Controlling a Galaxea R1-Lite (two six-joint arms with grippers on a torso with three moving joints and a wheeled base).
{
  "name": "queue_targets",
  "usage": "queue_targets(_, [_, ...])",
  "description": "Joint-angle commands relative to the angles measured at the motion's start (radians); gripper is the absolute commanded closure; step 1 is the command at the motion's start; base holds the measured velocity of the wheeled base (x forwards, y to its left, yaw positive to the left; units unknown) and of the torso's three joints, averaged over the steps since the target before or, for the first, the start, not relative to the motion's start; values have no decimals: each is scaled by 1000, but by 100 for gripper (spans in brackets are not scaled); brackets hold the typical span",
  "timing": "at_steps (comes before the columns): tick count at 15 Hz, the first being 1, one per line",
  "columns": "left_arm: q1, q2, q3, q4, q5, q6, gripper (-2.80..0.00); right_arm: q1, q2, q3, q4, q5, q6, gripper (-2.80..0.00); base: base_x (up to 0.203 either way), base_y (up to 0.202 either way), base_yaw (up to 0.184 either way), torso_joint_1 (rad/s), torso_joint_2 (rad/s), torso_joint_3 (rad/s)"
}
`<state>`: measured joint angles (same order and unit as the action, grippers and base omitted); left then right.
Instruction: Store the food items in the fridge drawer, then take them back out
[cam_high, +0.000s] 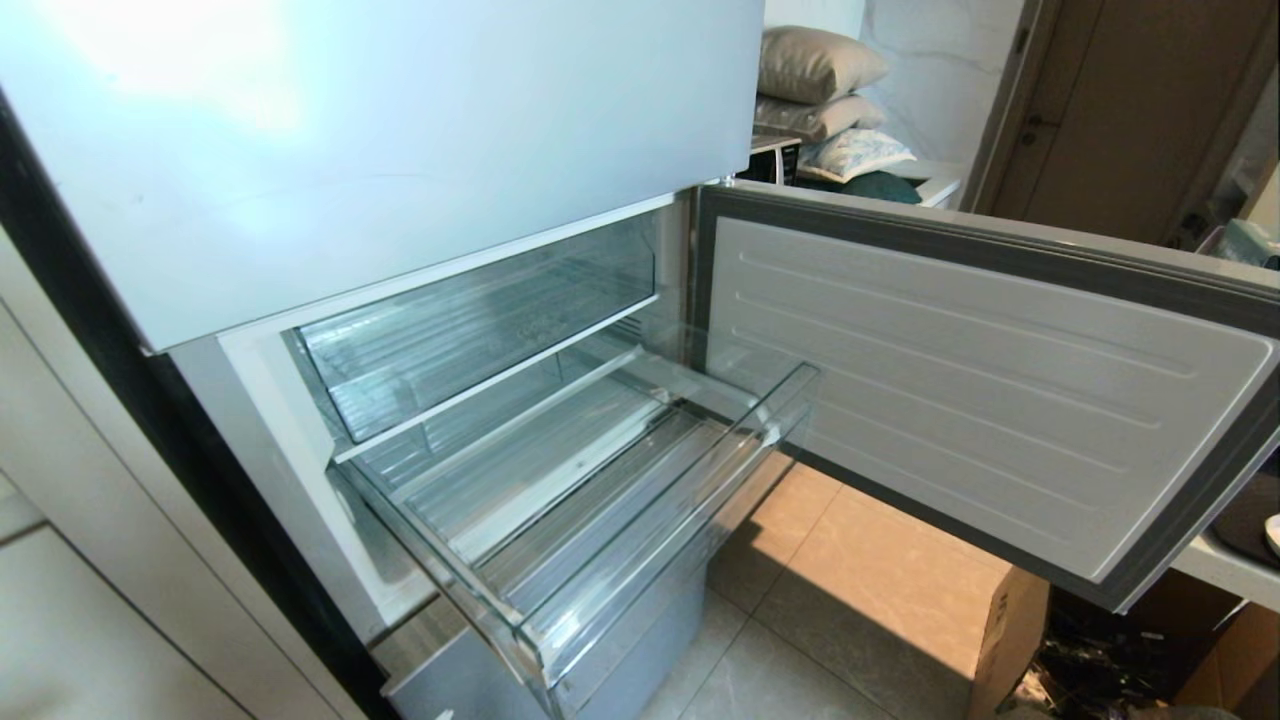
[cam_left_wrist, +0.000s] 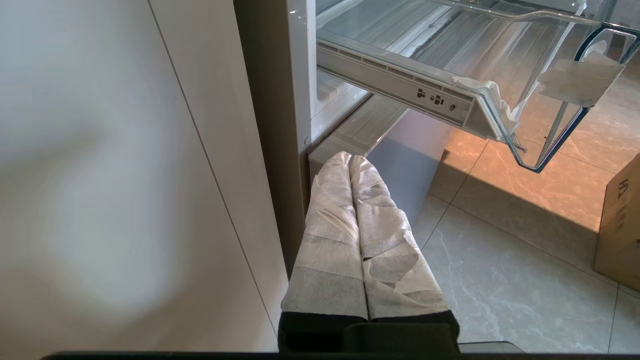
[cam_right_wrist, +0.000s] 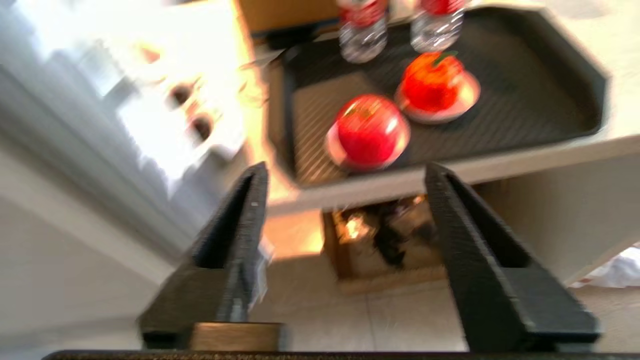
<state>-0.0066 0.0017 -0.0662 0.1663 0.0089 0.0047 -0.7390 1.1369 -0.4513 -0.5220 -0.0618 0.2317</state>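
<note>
Left gripper (cam_left_wrist: 357, 165) hangs parked low beside the fridge's lower corner, its taped fingers (cam_left_wrist: 327, 235) pressed together, holding nothing; judged idle so the other arm can work alone. Fridge drawer (cam_high: 600, 500) stands pulled well out over the floor and empty, torn white tape (cam_left_wrist: 580, 80) at its front corner; the upper clear bin (cam_high: 480, 320) stays pushed in. Fridge door (cam_high: 980, 400) swung wide to the right, presumably to leave the drawer reachable. Right gripper (cam_right_wrist: 345, 185) points toward a dark tray (cam_right_wrist: 560, 110) on a pale counter, jaws spread wide with nothing between them. Food items: a red fruit (cam_right_wrist: 370, 129) nearest the gripper, an orange-red fruit (cam_right_wrist: 432, 82) behind, each on a small dish, well apart from the drawer. Two bottles (cam_right_wrist: 362, 30) stand at the tray's far edge. Storing not yet begun.
</note>
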Motion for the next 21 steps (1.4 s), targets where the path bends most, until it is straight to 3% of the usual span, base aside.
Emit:
queue_targets(1, [-1,0,0,1,0,0,0,-71,172,-22,-86,1,2,-280,0,0,0,0,0,0])
queue_targets(6, [0,0,0,1,0,0,0,-221,381,-109,-194,29,0,-280,0,0,0,0,0,0])
queue_targets(10, [-1,0,0,1,0,0,0,-272,524,-188,-216,69,-2,-280,0,0,0,0,0,0])
queue_targets(17, [0,0,0,1,0,0,0,-288,749,-344,-294,84,-62,-280,0,0,0,0,0,0])
queue_targets(21, [0,0,0,1,0,0,0,-257,916,-528,-294,182,-132,-280,0,0,0,0,0,0])
